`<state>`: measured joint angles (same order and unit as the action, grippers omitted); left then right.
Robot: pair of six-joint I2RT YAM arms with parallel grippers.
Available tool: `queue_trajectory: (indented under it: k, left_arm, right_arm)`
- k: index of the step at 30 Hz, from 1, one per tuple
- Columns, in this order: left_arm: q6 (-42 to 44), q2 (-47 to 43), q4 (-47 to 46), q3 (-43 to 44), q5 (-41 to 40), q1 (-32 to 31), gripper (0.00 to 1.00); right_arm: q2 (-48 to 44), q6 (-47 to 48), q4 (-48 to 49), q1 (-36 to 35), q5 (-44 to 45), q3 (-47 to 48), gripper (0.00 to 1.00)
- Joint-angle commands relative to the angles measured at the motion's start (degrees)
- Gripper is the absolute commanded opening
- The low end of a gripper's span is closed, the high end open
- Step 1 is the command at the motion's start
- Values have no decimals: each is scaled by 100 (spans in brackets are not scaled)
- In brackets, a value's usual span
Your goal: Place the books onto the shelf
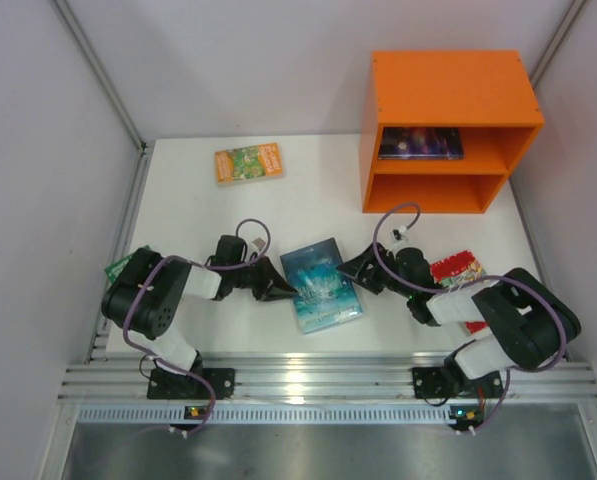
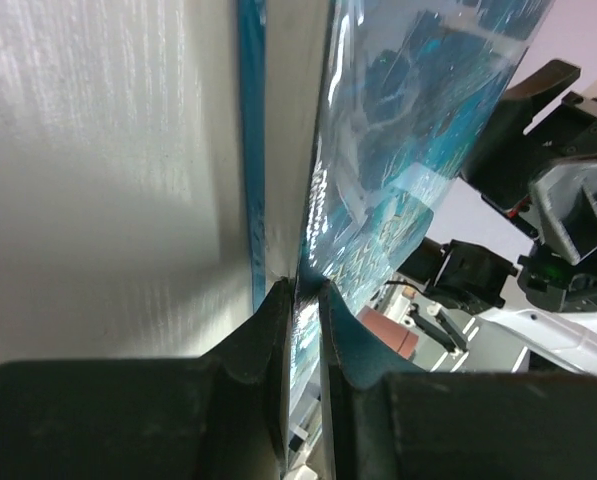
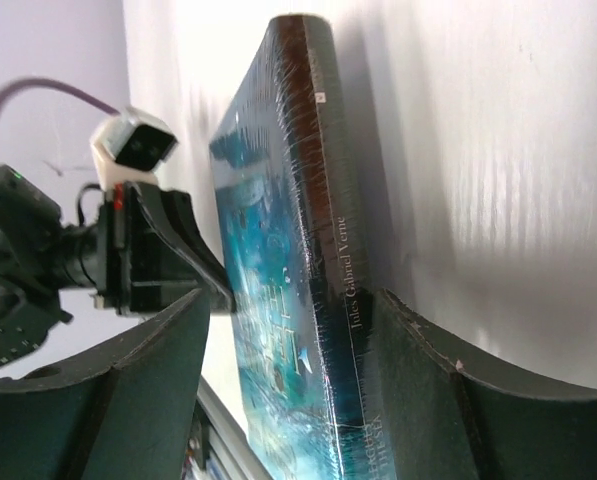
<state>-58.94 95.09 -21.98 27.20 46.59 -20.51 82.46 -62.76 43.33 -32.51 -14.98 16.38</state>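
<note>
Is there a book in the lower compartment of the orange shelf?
No, the shelf holds one dark book, and it lies in the upper compartment.

White table (image 1: 178,210), orange shelf (image 1: 448,85) far right, orange-green book (image 1: 248,162) back left of centre, teal book (image 1: 321,285) central

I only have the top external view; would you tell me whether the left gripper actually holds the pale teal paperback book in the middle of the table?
Observer: Yes, the left wrist view shows the left gripper pinched shut on an edge of the pale teal paperback book.
Operator: Thank you; and the right gripper?
Observer: Its fingers straddle the book's spine, one each side; whether they press it, I cannot tell.
Operator: Is the spine legible?
Observer: Yes, it reads Jules Gabriel Verne.
</note>
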Motion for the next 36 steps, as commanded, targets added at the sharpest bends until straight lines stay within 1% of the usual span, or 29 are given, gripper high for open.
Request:
queue_trajectory:
  k: [1, 5, 9, 10, 12, 13, 14, 15, 16, 18, 19, 20, 21, 22, 23, 24, 25, 27, 32, 36]
  left_arm:
    - [-594, 88, -1565, 347, 808, -339, 0]
    - [-391, 159, -1275, 479, 791, -339, 0]
    - [188, 115, -397, 794, 545, -339, 0]
    - [477, 115, 75, 874, 396, -339, 0]
    - [681, 124, 394, 1067, 290, -339, 1]
    - [821, 133, 579, 1120, 263, -339, 2]
    - [866, 150, 650, 1164, 220, -339, 2]
    - [901, 150, 712, 1252, 193, -331, 2]
    - [1006, 142, 773, 1287, 158, -339, 2]
    - [1129, 133, 1081, 1410, 9, -339, 2]
    - [1243, 107, 1186, 1437, -35, -339, 2]
    - [1297, 98, 1361, 1463, -88, -339, 2]
    - [1401, 89, 1458, 1516, -193, -331, 2]
    - [1446, 54, 1538, 1534, -237, -331, 2]
    - [1481, 45, 1591, 1560, -273, -339, 2]
    - [1560, 27, 1713, 1595, -334, -339, 2]
    - [1578, 27, 1767, 1621, -361, -331, 2]
    - [1605, 27, 1811, 1648, -396, -339, 2]
    - [1517, -104, 1802, 1709, -423, -357, 3]
    - [1412, -201, 1855, 1920, -361, -418, 4]
  right_arm:
    - [25, -1283, 2751, -484, -2597, 401, 63]
    - [192, -1195, 2742, -502, -2729, 410, 62]
    - [262, -1125, 2646, -581, -3062, 532, 59]
    - [219, -941, 2350, -633, -3089, 559, 59]
    - [140, -643, 1813, -686, -3055, 664, 59]
    - [78, -241, 1123, -747, -3011, 708, 59]
    - [-35, -45, 768, -774, -2950, 796, 59]
    - [-89, 131, 103, -792, -2827, 849, 59]
    - [-141, 428, -164, -818, -2765, 884, 59]
    - [-273, 650, -587, -818, -2590, 937, 59]
    - [-317, 912, -1059, -809, -2528, 981, 59]
    - [-414, 1045, -1316, -818, -2449, 1016, 58]
    - [-475, 1195, -1901, -818, -2274, 1129, 57]
    - [-502, 1509, -2203, -818, -2177, 1191, 57]
    - [-581, 1643, -2450, -818, -2071, 1253, 57]
    - [-608, 1757, -2905, -818, -1887, 1367, 56]
    - [-643, 1985, -3092, -818, -1799, 1429, 56]
    - [-695, 2136, -3435, -818, -1588, 1552, 57]
    - [-863, 2295, -3621, -818, -1411, 1736, 58]
    - [-880, 2330, -3831, -818, -1262, 1912, 61]
